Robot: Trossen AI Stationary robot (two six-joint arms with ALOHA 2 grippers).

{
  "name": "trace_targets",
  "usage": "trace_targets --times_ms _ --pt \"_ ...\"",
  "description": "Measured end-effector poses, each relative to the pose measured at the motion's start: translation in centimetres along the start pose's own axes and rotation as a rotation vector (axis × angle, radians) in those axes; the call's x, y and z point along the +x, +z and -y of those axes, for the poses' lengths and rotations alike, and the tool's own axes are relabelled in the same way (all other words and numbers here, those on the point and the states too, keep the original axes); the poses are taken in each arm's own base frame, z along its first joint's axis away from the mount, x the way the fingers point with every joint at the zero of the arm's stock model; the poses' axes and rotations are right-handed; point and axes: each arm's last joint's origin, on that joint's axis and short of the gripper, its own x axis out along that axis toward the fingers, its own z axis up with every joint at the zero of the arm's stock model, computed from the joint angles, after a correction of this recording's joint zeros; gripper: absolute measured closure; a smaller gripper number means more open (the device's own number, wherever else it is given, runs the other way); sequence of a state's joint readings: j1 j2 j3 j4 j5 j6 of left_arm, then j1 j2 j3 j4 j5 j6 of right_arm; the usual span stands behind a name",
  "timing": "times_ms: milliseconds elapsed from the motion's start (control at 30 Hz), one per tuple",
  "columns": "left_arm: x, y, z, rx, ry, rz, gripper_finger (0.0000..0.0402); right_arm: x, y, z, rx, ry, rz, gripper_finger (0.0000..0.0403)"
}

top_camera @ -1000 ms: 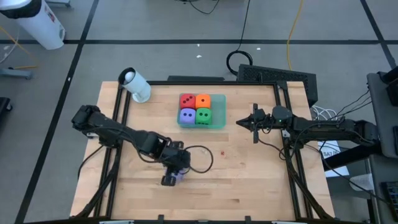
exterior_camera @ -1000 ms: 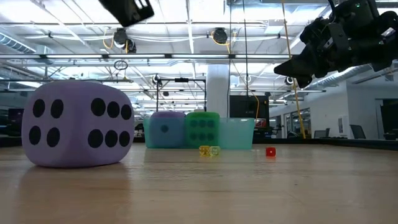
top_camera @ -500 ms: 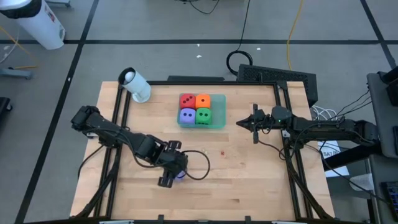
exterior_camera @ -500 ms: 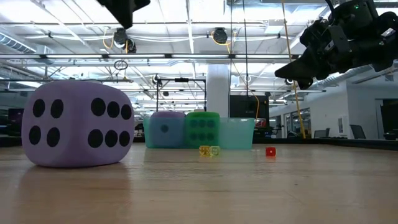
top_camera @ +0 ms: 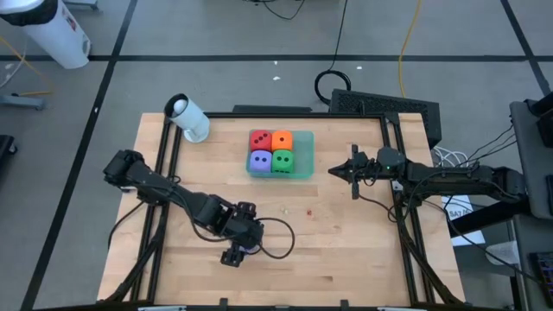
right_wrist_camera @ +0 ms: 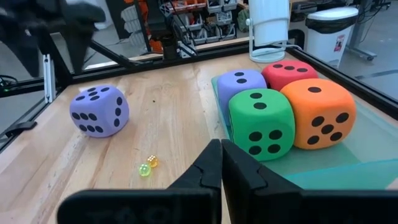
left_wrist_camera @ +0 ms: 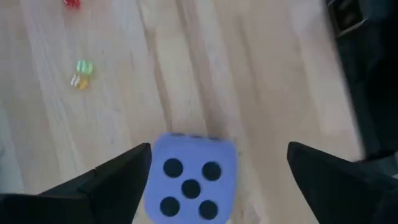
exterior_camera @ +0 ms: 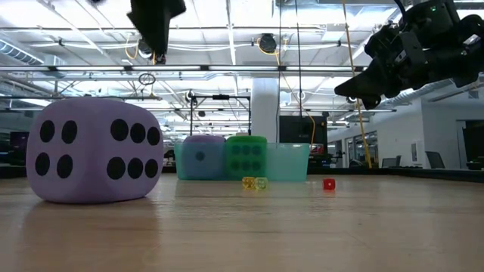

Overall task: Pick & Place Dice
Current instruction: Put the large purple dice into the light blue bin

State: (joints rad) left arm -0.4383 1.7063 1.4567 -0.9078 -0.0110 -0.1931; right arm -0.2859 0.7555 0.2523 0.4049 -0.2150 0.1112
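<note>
- The loose purple die [left_wrist_camera: 190, 180] is sitting on the table [top_camera: 346, 250], between and below the widely spread fingers of the left gripper [top_camera: 235, 252], nothing being held, seemingly yet to be picked up, apart from the tray [top_camera: 304, 155].
- Four dice are being kept in that tray.
- The right gripper [top_camera: 352, 170] is waiting beside the tray, fingers pressed together, empty.

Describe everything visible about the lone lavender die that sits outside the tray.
The lavender die is a soft-looking, round-cornered cube with dark pips. It rests flat on the wooden table, apart from the teal tray that holds the other four dice. Five pips face up and six face the low camera. The left pincer hangs open directly above it, its fingers wide to either side and not touching it.
</note>
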Motion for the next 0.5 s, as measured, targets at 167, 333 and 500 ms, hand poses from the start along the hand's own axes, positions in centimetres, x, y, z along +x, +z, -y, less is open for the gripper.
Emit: trace_targets --times_ms 167,333,500 --pt "2.6 -0.7 -0.1 0.022 0.045 -0.150 0.0008 0.0 0.0 0.0 0.001 -0.001 -0.003 0.0403" --pt "4.4 -0.8 -0.1 0.033 0.053 -0.202 0.0003 0.0 -0.1 0.0 0.001 -0.001 -0.006 0.0403" --pt "4.4 -0.9 -0.2 0.031 0.059 -0.212 0.0002 0.0 -0.1 0.0 0.002 -0.002 -0.014 0.0403"
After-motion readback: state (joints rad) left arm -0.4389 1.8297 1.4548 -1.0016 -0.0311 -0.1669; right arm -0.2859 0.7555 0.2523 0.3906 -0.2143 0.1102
